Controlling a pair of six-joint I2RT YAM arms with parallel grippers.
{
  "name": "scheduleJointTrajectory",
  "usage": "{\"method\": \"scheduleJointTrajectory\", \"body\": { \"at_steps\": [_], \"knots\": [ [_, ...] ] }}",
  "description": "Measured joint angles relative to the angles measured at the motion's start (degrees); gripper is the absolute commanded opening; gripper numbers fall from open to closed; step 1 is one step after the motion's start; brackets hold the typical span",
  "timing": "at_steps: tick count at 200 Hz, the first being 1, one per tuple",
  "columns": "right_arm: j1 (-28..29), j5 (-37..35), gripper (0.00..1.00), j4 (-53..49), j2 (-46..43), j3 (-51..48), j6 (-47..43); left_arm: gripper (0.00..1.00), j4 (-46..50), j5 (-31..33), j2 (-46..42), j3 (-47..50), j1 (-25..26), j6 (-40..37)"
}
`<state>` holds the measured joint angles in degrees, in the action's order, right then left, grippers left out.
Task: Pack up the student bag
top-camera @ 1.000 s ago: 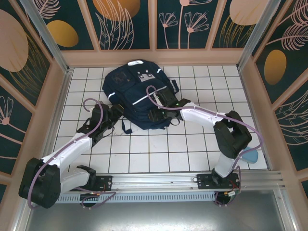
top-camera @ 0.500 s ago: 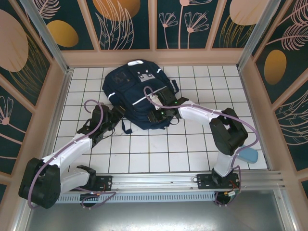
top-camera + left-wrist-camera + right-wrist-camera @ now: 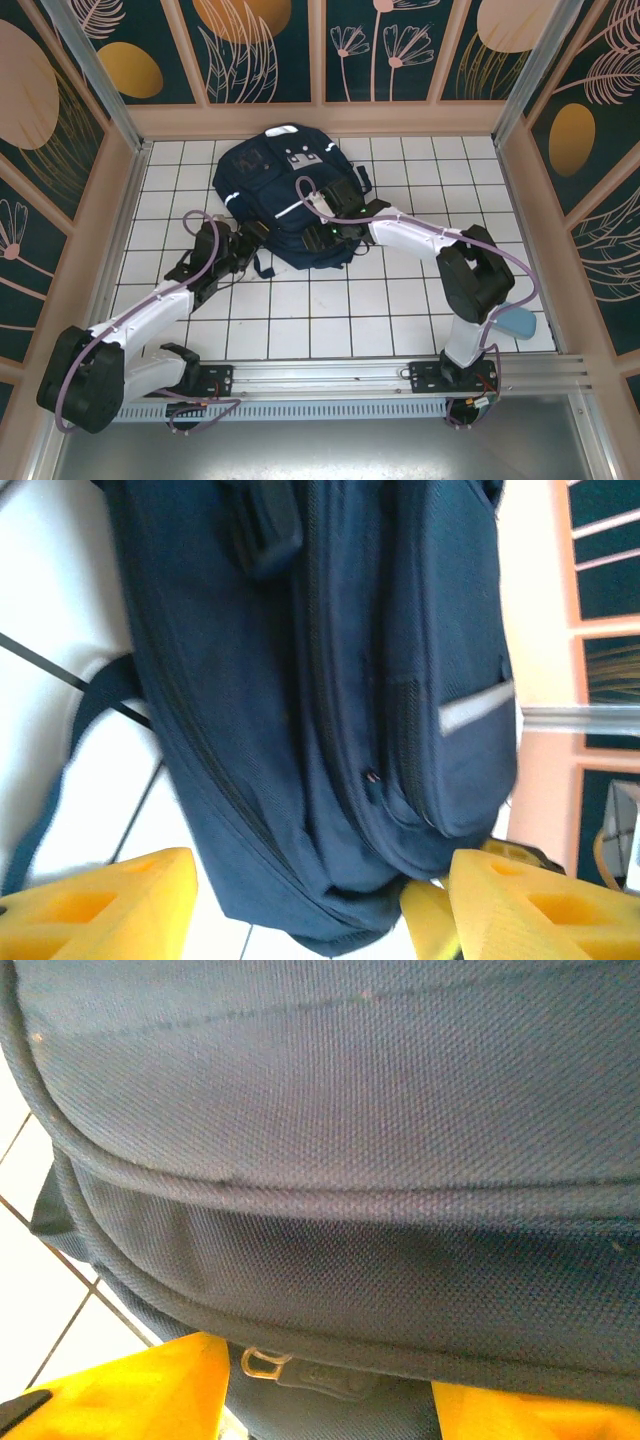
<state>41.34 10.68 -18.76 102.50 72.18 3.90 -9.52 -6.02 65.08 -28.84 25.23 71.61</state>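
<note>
Bag [image 3: 285, 195] lies flat on the tiled table [image 3: 300, 310], toward the far side and about midway across, with its top end pointing away from the arms. In the top view the left gripper [image 3: 240, 245] sits at its near-left corner and the right gripper [image 3: 325, 235] is over its near edge. No books or other items to pack can be seen, so the step in hand is probably getting the bag open.

From the left wrist, the left gripper [image 3: 310, 910] stands wide. The bag [image 3: 300, 680] has its end between the yellow fingers [image 3: 100, 900], and nothing looks clamped. A strap [image 3: 90, 710] trails off to one side. This arm would do best to close on the firm seam at the corner, not on the strap, and hold the bag down.

From the right wrist, the right gripper [image 3: 330, 1400] has its jaws apart, pressed close against the bag [image 3: 330, 1110]. A zip pull [image 3: 262, 1363] lies in the gap next to one finger. I cannot tell whether the pads touch the fabric. For a clean grip, centre the gap on the pull, pinch only the tab with no cloth caught in it, then draw along the zip line while the left arm holds the bag steady.
</note>
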Motion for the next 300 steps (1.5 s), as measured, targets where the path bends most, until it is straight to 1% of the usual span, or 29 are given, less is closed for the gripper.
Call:
{"method": "scheduleJointTrajectory", "body": {
  "at_steps": [33,47,57,74,97,130,170,219,241,255,272,300],
  "knots": [
    [0.0,0.2,0.54,2.0,-2.2,-0.1,1.3,0.59,-6.2,-0.1,3.1,0.0,4.3,4.7],
    [0.0,0.2,0.53,2.5,-2.8,-0.1,1.4,0.52,-9.2,-0.2,5.6,0.0,5.7,6.8],
    [0.0,0.3,0.53,2.9,-2.9,-0.3,1.6,0.49,-11.2,-0.2,7.5,0.0,6.4,8.1],
    [-0.1,0.8,0.52,3.6,-3.0,-1.3,2.1,0.44,-13.5,-0.1,10.3,-0.1,7.1,10.3],
    [-0.5,1.9,0.51,4.5,-3.4,-2.8,2.6,0.41,-16.0,0.2,13.4,-1.0,7.4,12.4],
    [-0.8,2.8,0.49,5.6,-4.1,-3.3,2.9,0.34,-19.1,0.9,15.4,-1.8,7.4,14.5],
    [-0.8,3.0,0.48,6.2,-4.3,-3.5,2.9,0.32,-20.3,2.1,16.1,-1.9,7.4,16.6],
    [-0.8,3.3,0.48,6.6,-4.3,-3.5,4.0,0.36,-20.3,2.9,16.6,-1.9,7.5,19.8],
    [-0.8,3.4,0.48,6.6,-4.3,-3.5,4.2,0.33,-20.3,3.3,16.6,-1.9,7.7,21.6],
    [-0.8,3.4,0.47,6.7,-4.3,-3.6,4.2,0.26,-20.3,3.4,16.9,-1.9,7.7,22.7],
    [-0.9,3.4,0.46,7.0,-4.3,-3.7,4.5,0.20,-20.3,3.8,17.5,-1.9,7.7,23.5],
    [-0.9,3.4,0.46,7.0,-4.4,-4.0,4.5,0.04,-20.3,4.6,17.9,-1.9,7.8,23.9]
  ]
}}
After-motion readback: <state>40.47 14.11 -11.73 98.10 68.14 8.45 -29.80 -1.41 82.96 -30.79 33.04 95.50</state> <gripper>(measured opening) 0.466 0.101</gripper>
